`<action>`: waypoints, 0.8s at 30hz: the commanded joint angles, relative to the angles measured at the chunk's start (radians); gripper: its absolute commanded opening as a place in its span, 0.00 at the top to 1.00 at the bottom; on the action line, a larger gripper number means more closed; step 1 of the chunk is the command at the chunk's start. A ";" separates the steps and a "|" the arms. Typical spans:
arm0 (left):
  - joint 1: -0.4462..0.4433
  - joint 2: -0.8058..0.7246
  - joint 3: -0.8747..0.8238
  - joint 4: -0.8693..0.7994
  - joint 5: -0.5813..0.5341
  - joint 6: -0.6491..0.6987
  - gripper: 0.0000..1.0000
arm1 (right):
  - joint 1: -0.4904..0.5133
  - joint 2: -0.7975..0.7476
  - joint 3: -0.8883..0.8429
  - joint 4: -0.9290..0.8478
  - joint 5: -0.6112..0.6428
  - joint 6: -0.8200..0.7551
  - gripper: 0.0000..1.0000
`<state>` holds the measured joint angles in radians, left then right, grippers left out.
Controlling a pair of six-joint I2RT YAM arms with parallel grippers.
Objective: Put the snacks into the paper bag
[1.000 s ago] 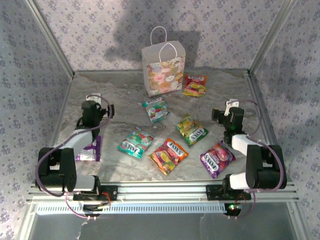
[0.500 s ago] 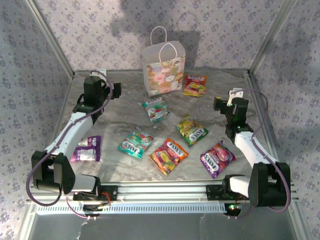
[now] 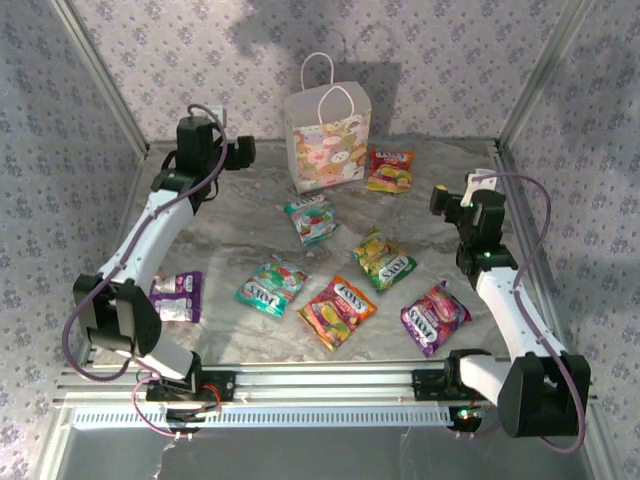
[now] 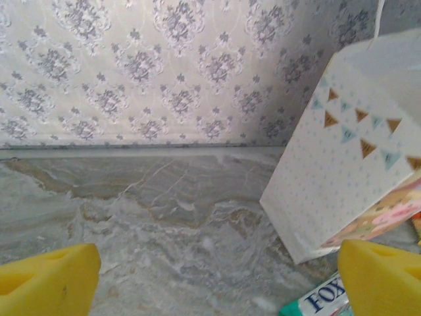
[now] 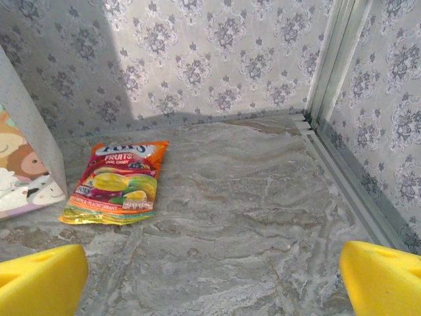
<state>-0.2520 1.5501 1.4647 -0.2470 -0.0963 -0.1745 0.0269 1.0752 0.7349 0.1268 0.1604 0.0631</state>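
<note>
At the upper middle of the top view, the paper bag [image 3: 328, 140] stands upright on the marble counter [image 3: 230, 235], close to the back wall, with its cord handles up. Just to its right lies a red-orange packet [image 3: 389, 169], flat and near the lower corner of the bag. Below the bag, toward the centre of the frame, a teal packet [image 3: 311, 219] lies alone; lower and more to the right is a yellow-green packet [image 3: 384, 260]. Along the lower part of the counter are a second teal packet [image 3: 271, 285], a second red-orange packet [image 3: 337, 312] just beside it, and a purple packet [image 3: 435, 318] at the lower right. At the lower left, beside the left arm, lies a second purple packet [image 3: 177, 297]. The left pincer [image 3: 243, 152] hangs at the upper left, near the left side of the bag; its yellow pads [image 4: 46, 276] stand wide apart with nothing between them, and in its wrist view the bunting side of the bag is at the right. The right pincer [image 3: 440, 198] is at the right of the frame, also spread wide and empty, and its wrist view faces the red-orange packet by the bag.
</note>
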 commanded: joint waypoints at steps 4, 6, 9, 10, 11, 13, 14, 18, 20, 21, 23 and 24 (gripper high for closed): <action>-0.034 0.130 0.234 -0.132 0.033 -0.055 0.14 | 0.004 -0.035 0.051 -0.066 -0.010 0.017 0.00; -0.044 0.176 0.308 -0.170 0.034 -0.077 0.18 | 0.004 -0.037 0.063 -0.083 -0.012 0.014 0.00; -0.058 0.235 0.402 -0.224 0.013 -0.119 0.21 | 0.006 -0.038 0.079 -0.112 -0.012 0.012 0.00; -0.060 0.252 0.429 -0.240 0.007 -0.132 0.22 | 0.006 -0.039 0.083 -0.117 -0.014 0.011 0.00; -0.061 0.270 0.460 -0.258 0.008 -0.151 0.22 | 0.007 -0.042 0.084 -0.123 -0.014 0.008 0.00; -0.062 0.312 0.537 -0.298 0.016 -0.186 0.24 | 0.011 -0.047 0.088 -0.129 -0.010 0.002 0.00; -0.064 0.336 0.579 -0.328 0.021 -0.207 0.24 | 0.013 -0.048 0.092 -0.137 -0.002 0.001 0.00; -0.067 0.441 0.773 -0.444 0.065 -0.268 0.31 | 0.015 -0.052 0.104 -0.161 0.002 0.000 0.00; -0.071 0.489 0.859 -0.496 0.098 -0.284 0.33 | 0.017 -0.053 0.110 -0.167 -0.008 0.001 0.00; -0.076 0.517 0.902 -0.515 0.107 -0.291 0.33 | 0.018 -0.053 0.113 -0.172 -0.015 0.000 0.00; -0.086 0.563 0.979 -0.547 0.118 -0.297 0.34 | 0.022 -0.050 0.122 -0.184 -0.035 0.000 0.00; -0.092 0.587 1.013 -0.562 0.121 -0.299 0.34 | 0.022 -0.049 0.128 -0.191 -0.055 -0.001 0.00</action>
<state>-0.3225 2.0899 2.3852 -0.7097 -0.0189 -0.4358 0.0402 1.0405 0.8158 -0.0334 0.1425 0.0631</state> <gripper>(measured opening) 0.663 0.998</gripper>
